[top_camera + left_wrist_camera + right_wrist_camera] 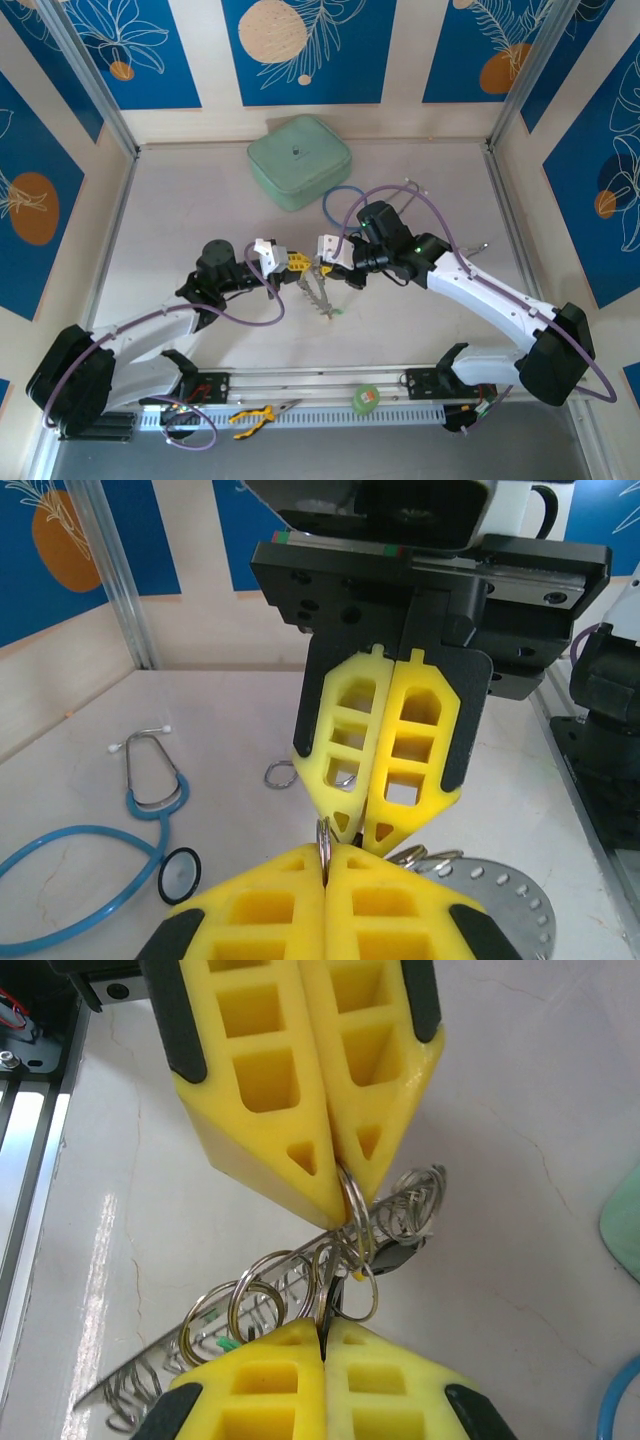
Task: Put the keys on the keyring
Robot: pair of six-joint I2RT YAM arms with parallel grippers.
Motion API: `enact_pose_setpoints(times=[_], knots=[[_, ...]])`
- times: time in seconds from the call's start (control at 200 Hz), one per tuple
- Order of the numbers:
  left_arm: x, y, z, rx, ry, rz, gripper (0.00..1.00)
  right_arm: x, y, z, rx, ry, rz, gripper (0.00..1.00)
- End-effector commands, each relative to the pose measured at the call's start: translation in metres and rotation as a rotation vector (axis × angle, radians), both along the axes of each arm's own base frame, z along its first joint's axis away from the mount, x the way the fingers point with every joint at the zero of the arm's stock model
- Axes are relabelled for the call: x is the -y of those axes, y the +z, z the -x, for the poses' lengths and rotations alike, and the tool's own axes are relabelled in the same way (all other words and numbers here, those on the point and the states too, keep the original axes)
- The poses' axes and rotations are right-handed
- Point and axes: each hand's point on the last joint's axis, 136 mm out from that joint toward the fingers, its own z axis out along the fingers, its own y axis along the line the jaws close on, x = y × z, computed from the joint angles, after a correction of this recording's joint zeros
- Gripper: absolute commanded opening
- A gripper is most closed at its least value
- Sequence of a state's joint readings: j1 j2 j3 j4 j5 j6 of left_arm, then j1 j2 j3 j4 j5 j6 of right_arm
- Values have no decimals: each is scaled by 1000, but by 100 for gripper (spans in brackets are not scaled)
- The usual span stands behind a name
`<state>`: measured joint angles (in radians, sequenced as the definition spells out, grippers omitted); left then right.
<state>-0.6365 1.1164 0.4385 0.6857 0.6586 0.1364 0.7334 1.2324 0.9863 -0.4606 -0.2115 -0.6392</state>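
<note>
While the left hand (340, 1175) and right hand (322, 1328) pinch the keyring (290, 1262) tip to tip above the worktop (180, 215), keys (392, 1257) dangling, threading seems in hand; next, a coil must be pried apart.

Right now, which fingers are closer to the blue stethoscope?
Right. The right fingers sit just short of the stethoscope; the left fingers face them from farther off.
</note>
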Motion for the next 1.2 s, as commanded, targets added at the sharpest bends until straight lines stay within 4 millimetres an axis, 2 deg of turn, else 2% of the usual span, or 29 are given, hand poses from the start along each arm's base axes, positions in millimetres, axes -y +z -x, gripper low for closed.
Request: enact_pose_setpoints(times=[0.0, 0.25, 0.4, 0.46, 0.59, 0.715, 0.87, 1.075, 1.195], knots=[[3, 25, 8, 77, -45, 81, 0, -4, 0, 4, -5, 25, 2, 0], [4, 25, 8, 82, -53, 88, 0, -3, 1, 5, -25, 27, -9, 0], [4, 21, 10, 85, -62, 81, 0, 6, 27, -6, -13, -27, -137, 34], [4, 18, 11, 83, -68, 79, 0, 11, 38, -7, -11, -34, -199, 40], [6, 16, 14, 81, -92, 87, 0, 13, 54, 0, -46, 16, -298, 40], [8, 18, 15, 84, -107, 102, 0, 5, 56, 4, -80, 52, -320, 40], [9, 19, 14, 90, -110, 111, 0, -5, 50, 9, -110, 85, -313, 40], [8, 22, 18, 91, -127, 119, 0, -6, 34, -6, -85, 8, -261, 33], [8, 23, 18, 95, -126, 122, 0, -8, 32, 0, -104, 31, -259, 32]])
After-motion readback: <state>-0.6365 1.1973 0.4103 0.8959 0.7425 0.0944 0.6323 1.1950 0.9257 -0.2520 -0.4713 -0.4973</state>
